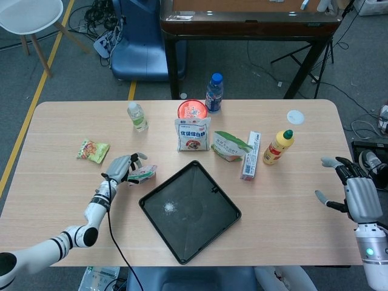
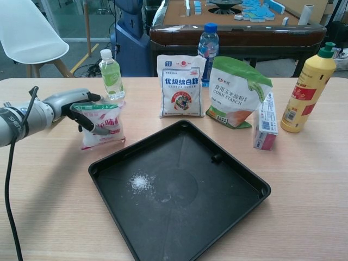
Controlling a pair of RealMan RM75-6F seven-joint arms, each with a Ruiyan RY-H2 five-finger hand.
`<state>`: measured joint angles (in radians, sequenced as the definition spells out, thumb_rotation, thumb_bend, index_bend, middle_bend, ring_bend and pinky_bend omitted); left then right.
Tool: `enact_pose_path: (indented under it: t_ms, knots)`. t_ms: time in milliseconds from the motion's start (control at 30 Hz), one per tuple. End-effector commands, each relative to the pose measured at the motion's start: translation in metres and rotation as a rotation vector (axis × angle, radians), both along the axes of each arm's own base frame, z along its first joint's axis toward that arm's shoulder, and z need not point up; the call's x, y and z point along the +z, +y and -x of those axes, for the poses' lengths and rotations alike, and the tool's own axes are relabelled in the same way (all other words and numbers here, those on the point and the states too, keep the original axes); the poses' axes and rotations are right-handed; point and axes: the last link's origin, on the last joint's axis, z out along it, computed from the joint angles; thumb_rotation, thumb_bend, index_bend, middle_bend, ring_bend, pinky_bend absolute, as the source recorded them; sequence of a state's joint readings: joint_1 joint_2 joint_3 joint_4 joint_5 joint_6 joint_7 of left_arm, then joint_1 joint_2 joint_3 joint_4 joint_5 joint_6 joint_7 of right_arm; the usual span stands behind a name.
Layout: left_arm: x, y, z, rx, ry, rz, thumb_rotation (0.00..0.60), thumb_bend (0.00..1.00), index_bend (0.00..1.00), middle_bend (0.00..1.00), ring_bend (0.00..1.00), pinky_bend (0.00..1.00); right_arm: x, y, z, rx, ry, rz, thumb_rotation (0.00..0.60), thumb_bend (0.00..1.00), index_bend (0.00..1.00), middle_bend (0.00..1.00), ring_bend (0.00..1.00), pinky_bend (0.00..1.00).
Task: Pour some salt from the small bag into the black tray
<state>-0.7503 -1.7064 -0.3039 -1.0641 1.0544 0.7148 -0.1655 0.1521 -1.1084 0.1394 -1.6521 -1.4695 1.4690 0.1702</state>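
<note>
A: Where's the salt bag [image 2: 101, 126]?

B: Upright on the table [image 2: 304, 179], just left of the black tray [image 2: 179, 187]. The left hand [image 2: 73, 103] grips its top, likely steadying it.

A: Anything poured?

B: A small white heap [image 2: 141, 181] lies in the tray (so probably done). The right hand [image 1: 357, 189] hovers far right, fingers spread, empty.

Head cam overhead; chest cam low, close.

Wooden table [image 1: 60, 200] with black tray [image 1: 209, 233], sugar bag [image 1: 193, 134], starch bag [image 1: 229, 145], yellow bottle [image 1: 277, 147], snack packet [image 1: 93, 151].
</note>
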Motion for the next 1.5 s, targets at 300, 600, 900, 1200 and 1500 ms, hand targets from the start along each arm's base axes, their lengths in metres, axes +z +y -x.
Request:
enact_pose_path:
  t_ms: [300,600,900,1200,1500]
  knots:
    - [-0.011,-0.002,-0.009,-0.004,-0.001,0.042,0.600,0.18,0.19,0.48,0.44,0.55,0.000,0.000,0.003,-0.008,-0.003,0.000,0.600,0.21,0.23,0.31,0.16,0.20]
    - [-0.009,-0.001,-0.019,0.021,-0.024,0.070,0.600,0.18,0.12,0.41,0.38,0.53,0.000,-0.001,0.004,-0.007,-0.007,0.002,0.600,0.21,0.23,0.31,0.16,0.20]
    - [-0.008,-0.002,-0.027,0.051,-0.049,0.107,0.598,0.18,0.07,0.39,0.37,0.52,0.000,-0.001,0.005,-0.006,-0.011,0.005,0.600,0.21,0.23,0.31,0.16,0.20]
    - [-0.009,-0.005,-0.037,0.068,-0.080,0.140,0.505,0.18,0.04,0.37,0.36,0.52,0.001,-0.001,0.005,-0.006,-0.012,0.010,0.600,0.21,0.23,0.31,0.16,0.20]
    - [-0.004,-0.009,-0.043,0.011,-0.052,0.122,0.481,0.18,0.01,0.34,0.33,0.51,0.002,0.001,0.008,-0.014,-0.013,0.017,0.600,0.21,0.23,0.31,0.16,0.20]
